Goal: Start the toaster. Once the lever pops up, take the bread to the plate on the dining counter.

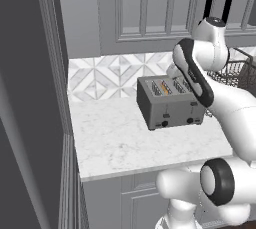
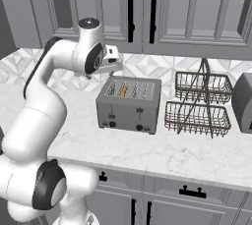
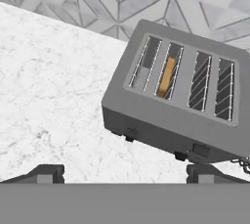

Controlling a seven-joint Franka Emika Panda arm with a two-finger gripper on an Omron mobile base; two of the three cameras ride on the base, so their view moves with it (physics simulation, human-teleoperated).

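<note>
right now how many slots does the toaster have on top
4, in one row across the top of the toaster. Seen from its knob face, the second slot from the left holds the bread; the other three look empty, though a low slice could be hidden.

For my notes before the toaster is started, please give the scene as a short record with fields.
toaster: dark grey boxy brushed-metal toaster on the white marble-look worktop, knob face toward the robot
bread: thin orange-brown slice standing in the second slot from the left
gripper: white two-finger gripper, jaws open, holding nothing, above the worktop in front of the toaster
beside toaster: two-tier wire basket rack to its right
</note>
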